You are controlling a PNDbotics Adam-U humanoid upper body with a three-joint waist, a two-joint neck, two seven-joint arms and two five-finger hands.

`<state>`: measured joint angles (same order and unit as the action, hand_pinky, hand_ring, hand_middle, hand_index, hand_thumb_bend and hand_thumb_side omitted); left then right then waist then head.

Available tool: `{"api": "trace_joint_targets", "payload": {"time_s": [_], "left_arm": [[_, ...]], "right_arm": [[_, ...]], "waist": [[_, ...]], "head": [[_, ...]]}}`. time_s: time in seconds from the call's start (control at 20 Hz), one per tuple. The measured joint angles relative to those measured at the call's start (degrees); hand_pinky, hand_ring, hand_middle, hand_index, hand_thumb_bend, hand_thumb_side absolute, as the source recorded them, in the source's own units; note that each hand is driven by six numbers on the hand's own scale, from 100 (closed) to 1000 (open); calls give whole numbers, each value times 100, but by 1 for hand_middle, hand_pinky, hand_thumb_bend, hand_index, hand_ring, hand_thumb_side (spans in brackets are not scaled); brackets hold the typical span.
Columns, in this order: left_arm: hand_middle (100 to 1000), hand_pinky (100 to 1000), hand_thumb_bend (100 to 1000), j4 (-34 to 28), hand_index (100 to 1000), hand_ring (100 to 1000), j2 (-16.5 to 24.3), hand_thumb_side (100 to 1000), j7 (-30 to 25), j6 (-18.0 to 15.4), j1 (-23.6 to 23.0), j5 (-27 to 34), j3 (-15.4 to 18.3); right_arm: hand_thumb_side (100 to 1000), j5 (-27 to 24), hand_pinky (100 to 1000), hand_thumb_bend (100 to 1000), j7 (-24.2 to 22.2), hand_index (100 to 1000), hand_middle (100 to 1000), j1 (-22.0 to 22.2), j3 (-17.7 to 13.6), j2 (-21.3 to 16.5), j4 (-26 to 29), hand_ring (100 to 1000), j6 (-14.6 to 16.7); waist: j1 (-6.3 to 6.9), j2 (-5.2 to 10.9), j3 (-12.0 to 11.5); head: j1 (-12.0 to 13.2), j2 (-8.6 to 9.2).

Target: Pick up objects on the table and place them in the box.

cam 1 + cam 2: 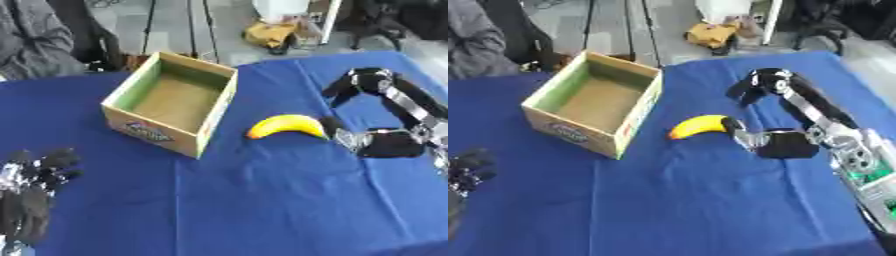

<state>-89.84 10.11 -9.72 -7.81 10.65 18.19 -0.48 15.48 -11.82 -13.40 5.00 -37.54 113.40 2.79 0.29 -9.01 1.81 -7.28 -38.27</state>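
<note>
The banana point(285, 126) lies on the blue tablecloth point(262, 200) just right of the open cardboard box point(172, 102), its long axis running left to right, ends curving down toward the robot. The right hand point(773, 141) has its fingers closed on the banana's right end. The right eye view shows more of that forearm. The left hand point(35, 175) rests open, lower left.

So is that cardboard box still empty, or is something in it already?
Empty. The box stands open-topped, only its bare brown floor showing. The banana lies outside on the blue cloth, at the right hand.
</note>
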Motion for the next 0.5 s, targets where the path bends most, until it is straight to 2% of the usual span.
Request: {"api": "trace_joint_targets", "payload": {"time_s": [0.5], "left_arm": [[734,720,242,0,568,767,0,1000,0,0,0,0,0]], "right_arm": [[388,0,653,240,-7,725,632,-43,33,0,-1,600,-6]], "waist": [[6,-1,-2]], "head": [[-28,-21]]}}
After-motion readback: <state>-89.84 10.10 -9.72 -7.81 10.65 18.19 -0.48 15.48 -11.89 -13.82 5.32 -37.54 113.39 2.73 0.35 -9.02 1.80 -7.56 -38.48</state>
